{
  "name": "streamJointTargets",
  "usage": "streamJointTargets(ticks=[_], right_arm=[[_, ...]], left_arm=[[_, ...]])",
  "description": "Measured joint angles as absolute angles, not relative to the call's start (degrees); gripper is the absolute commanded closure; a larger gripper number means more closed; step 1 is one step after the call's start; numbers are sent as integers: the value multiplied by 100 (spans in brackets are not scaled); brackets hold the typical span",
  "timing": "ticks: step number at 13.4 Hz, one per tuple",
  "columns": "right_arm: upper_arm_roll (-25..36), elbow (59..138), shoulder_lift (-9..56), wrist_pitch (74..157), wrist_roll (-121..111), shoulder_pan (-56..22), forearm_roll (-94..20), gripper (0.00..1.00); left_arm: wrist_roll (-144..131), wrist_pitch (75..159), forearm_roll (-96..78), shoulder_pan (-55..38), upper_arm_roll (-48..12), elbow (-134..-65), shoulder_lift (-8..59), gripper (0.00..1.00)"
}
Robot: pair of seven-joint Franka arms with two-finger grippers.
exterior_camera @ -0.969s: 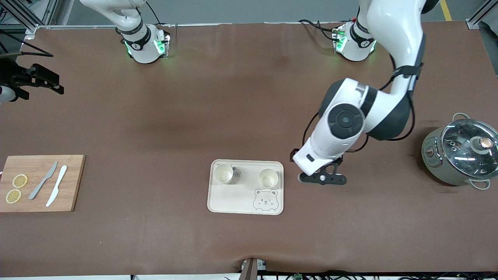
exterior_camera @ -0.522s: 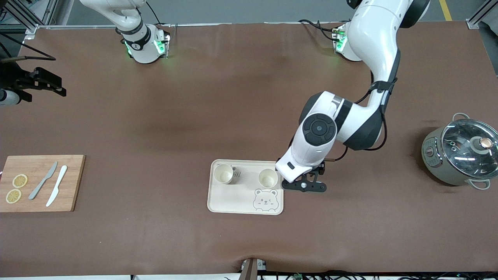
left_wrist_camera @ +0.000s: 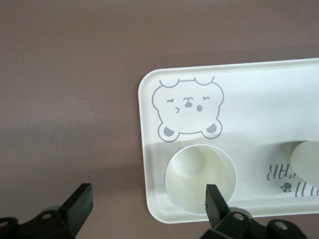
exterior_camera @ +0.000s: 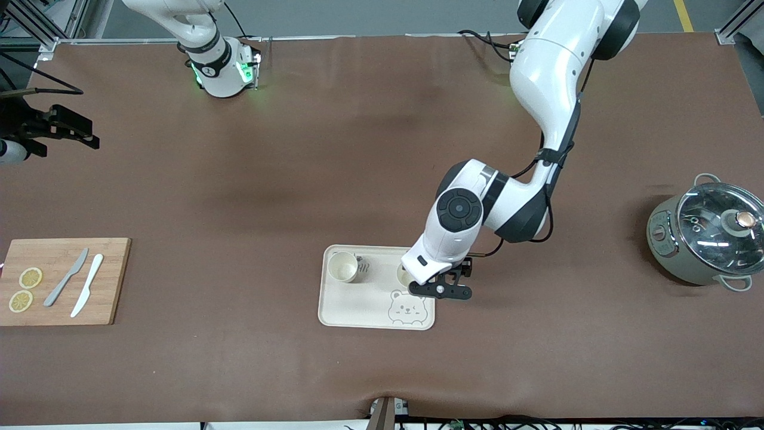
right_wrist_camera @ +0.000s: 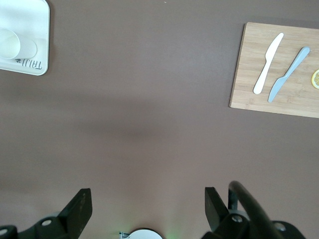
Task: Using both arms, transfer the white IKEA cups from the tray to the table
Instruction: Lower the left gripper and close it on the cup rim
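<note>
Two white IKEA cups stand upright on the beige bear tray point(exterior_camera: 358, 307), along its side farther from the front camera. One cup point(exterior_camera: 344, 266) is toward the right arm's end. The other cup point(exterior_camera: 404, 276) point(left_wrist_camera: 199, 174) is toward the left arm's end, half hidden under the left wrist. My left gripper point(exterior_camera: 440, 291) point(left_wrist_camera: 148, 204) hangs open over that end of the tray. One of its fingers point(left_wrist_camera: 215, 201) is over the cup's rim and the other is over bare table. My right gripper point(exterior_camera: 71, 128) point(right_wrist_camera: 147, 206) waits open, high over the right arm's end of the table, holding nothing.
A wooden cutting board point(exterior_camera: 113, 280) point(right_wrist_camera: 279, 94) with two knives and lemon slices lies at the right arm's end. A grey pot point(exterior_camera: 704, 239) with a glass lid stands at the left arm's end. The tray's printed bear point(exterior_camera: 407, 307) is nearer the front camera than the half-hidden cup.
The left arm has swung toward the right arm's end, carrying its open gripper from the table beside the tray to over the tray's edge and the cup. The right gripper barely moved.
</note>
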State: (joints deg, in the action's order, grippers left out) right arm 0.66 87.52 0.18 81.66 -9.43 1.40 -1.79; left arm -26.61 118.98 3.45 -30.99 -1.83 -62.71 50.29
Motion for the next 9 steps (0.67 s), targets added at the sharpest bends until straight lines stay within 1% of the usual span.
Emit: streamJointTargets(ticks=[9], right_arm=[[52, 8751, 69, 8172, -945, 139, -179, 0]], left_arm=[[-2709, 12312, 305, -3101, -183, -6252, 5442, 0]])
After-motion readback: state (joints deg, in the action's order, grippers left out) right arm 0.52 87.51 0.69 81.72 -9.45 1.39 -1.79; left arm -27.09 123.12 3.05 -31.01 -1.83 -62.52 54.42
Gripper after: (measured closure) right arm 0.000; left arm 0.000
